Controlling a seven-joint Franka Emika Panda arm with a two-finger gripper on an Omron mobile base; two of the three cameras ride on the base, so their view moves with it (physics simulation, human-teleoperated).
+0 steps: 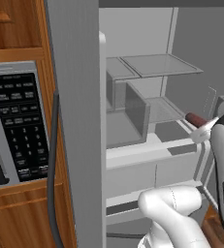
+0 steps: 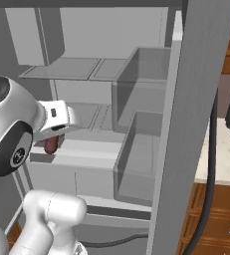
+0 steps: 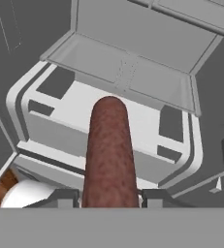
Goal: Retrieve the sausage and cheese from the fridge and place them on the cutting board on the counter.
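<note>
Reddish-brown sausage [image 3: 109, 155] sits clamped in your jaws, held just outside the open fridge [image 1: 133, 111] above its drawer front (first item in hand). You haven't placed it yet; cheese and cutting board aren't visible.

The fridge [image 1: 133, 29] stands open, its middle bare above the white drawers [image 3: 133, 121]. An open door [image 2: 196, 99] with grey door bins [image 2: 141, 124] walls one side, glass shelves [image 1: 157, 65] cap the space overhead.
</note>
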